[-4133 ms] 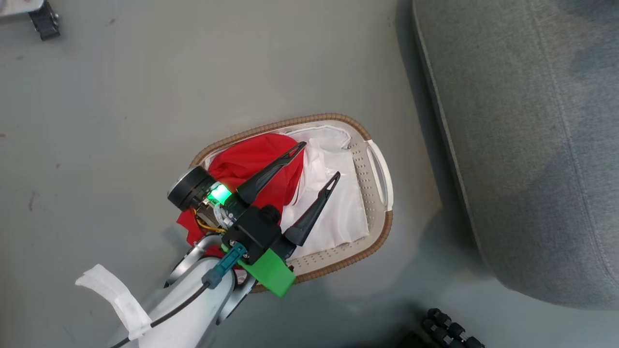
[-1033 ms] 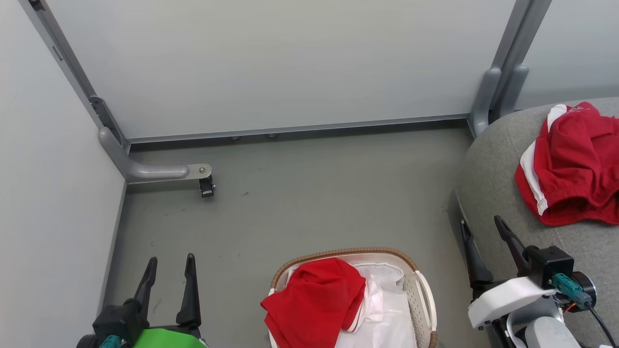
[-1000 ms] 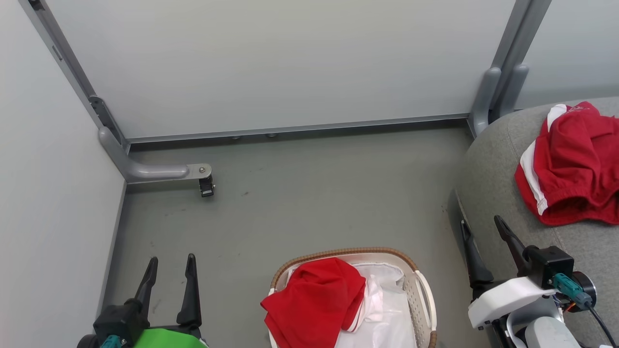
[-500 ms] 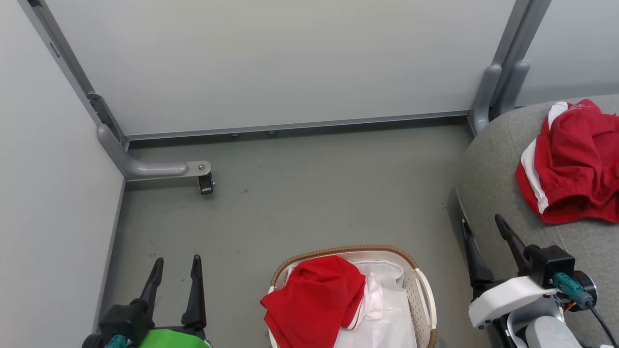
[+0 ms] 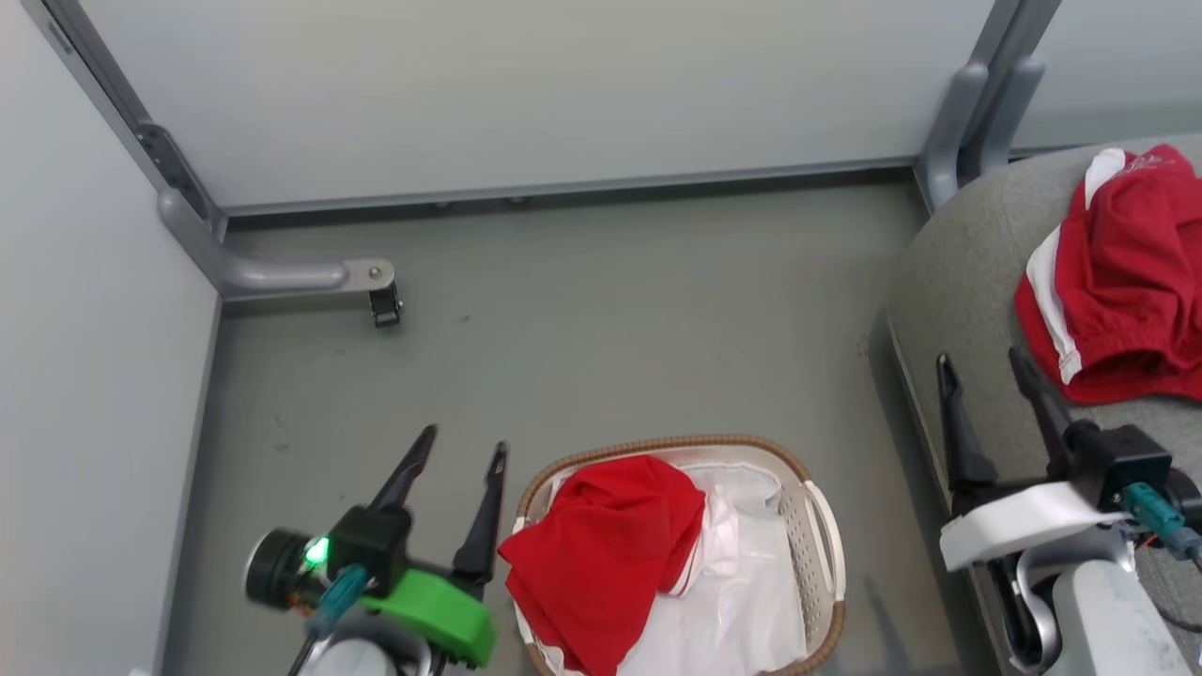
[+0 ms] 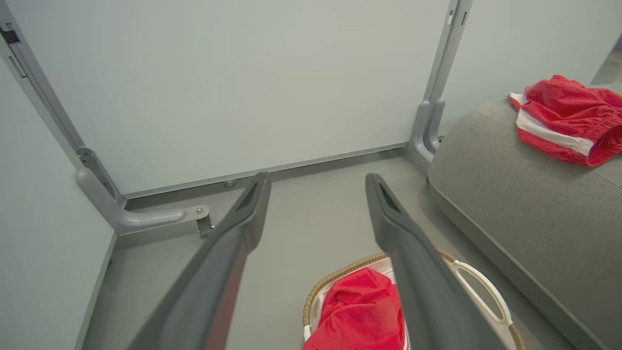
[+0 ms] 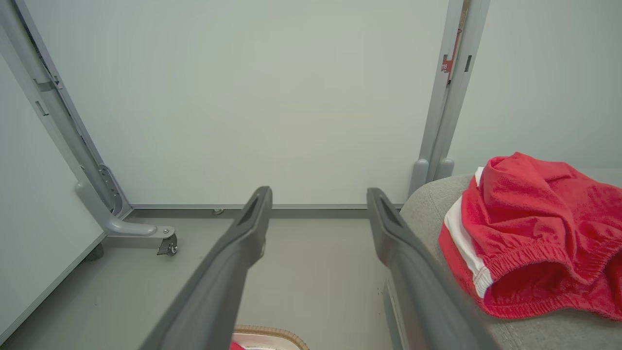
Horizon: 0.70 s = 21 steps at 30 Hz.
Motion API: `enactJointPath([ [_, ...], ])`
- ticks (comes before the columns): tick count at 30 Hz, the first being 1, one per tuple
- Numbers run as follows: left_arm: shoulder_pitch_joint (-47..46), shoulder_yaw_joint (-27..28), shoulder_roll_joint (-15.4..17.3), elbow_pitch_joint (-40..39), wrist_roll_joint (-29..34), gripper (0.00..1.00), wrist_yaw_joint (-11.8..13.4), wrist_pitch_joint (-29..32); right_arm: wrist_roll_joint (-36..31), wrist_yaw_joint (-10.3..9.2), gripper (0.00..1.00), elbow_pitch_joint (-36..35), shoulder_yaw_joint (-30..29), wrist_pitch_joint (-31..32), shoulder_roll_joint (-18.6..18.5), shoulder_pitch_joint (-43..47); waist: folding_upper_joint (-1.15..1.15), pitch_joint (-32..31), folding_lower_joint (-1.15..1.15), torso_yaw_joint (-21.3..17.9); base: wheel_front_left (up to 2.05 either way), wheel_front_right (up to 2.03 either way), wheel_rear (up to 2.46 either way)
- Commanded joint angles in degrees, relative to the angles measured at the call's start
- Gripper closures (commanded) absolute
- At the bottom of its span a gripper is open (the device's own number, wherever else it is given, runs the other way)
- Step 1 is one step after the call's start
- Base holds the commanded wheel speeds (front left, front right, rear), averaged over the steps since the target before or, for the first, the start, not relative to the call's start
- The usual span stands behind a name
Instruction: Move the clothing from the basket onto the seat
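Note:
A red garment (image 5: 601, 545) lies bunched in the left half of the cream basket (image 5: 657, 441), on a white sheet (image 5: 742, 601). The left wrist view shows the same garment (image 6: 359, 316) below the fingers. My left gripper (image 5: 467, 439) is open and empty, just left of the basket's rim. Red shorts (image 5: 1127, 282) with white stripes and a gathered waistband rest on the grey seat (image 5: 977, 282) at the right. My right gripper (image 5: 979, 357) is open and empty over the seat's near edge, short of the shorts (image 7: 529, 233).
Pale partition walls close the back and left. A grey metal foot with a small caster (image 5: 380, 305) juts onto the floor at the left. An upright post (image 5: 958, 122) stands by the seat's far corner. Bare grey floor lies between the walls and the basket.
My left gripper has swung right and forward, from the lower left corner to beside the basket's left end. The head camera has tilted, shifting the whole picture. The right gripper stays open.

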Motion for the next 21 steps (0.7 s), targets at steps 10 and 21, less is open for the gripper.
enactJointPath([
  [10,-21.03,-18.24,2.89,16.36,0.55,0.00,-0.09,0.03,-3.36,-0.08,0.00,-6.99,-0.93,-0.14,-0.18,-8.66,0.64,15.57,0.00,-4.07,0.00,0.00,0.00],
  [21,-36.50,-35.13,3.82,35.31,-1.44,0.00,-0.02,0.76,1.02,-0.08,0.00,-13.36,1.50,-0.14,-0.14,-15.46,0.64,30.82,0.00,-12.90,0.00,0.00,0.00],
])
